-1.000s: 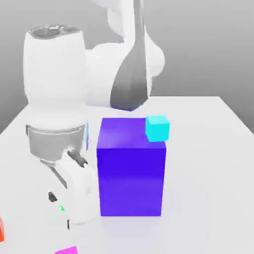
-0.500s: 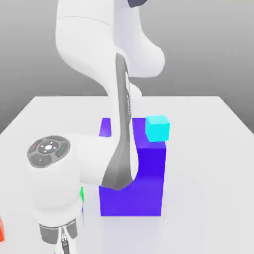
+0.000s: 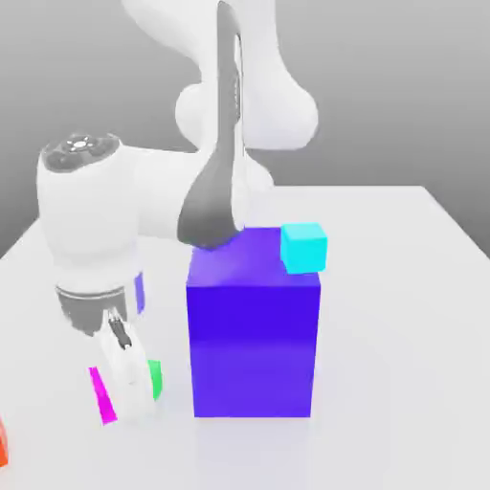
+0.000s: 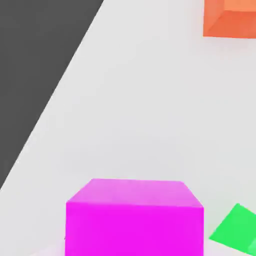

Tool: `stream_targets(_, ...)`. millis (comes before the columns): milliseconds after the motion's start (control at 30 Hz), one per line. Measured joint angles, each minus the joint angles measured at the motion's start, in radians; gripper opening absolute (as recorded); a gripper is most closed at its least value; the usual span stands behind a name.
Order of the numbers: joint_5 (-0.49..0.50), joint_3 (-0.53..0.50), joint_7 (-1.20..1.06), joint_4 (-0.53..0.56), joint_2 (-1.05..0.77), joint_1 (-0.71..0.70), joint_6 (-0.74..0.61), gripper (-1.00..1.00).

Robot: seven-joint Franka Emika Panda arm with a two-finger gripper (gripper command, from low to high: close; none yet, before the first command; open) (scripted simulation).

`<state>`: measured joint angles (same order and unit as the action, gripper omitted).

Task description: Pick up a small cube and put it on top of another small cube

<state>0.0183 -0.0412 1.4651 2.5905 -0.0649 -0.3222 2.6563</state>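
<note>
**Pink cube in the grasp; placement on a second cube outstanding**

The gripper (image 3: 122, 397) is closed on the small bright magenta cube (image 3: 101, 394), near the worktop's (image 3: 402, 316) front edge toward the exterior view's left corner. Whether the cube is clear of the surface cannot be told. The hand view shows the same cube (image 4: 134, 217) close under the camera.

A small green cube (image 3: 153, 379) sits just beside the gripper, between it and the large blue-violet block (image 3: 254, 330). A small cyan cube (image 3: 304, 247) rests on that block's top, at its right edge. An orange block (image 4: 231, 18) lies well apart on the worktop.

Judgement: the pick is made; the carry is in hand. The next move calls for lifting clear, centring over the chosen small cube, likely the green one, lowering squarely, then releasing. Risk: knocking the green cube, given its closeness.
</note>
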Motion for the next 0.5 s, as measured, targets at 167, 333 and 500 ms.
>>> stream_targets(167, 0.005, -0.032, -0.146, 0.181, 0.164, -0.028, 0.017, -1.00)
stream_targets(333, -0.016, -0.045, -0.200, 0.222, 0.074, -0.022, 0.148, -1.00)
stream_targets(500, -0.044, -0.030, -0.221, 0.219, -0.022, -0.030, 0.240, 1.00)
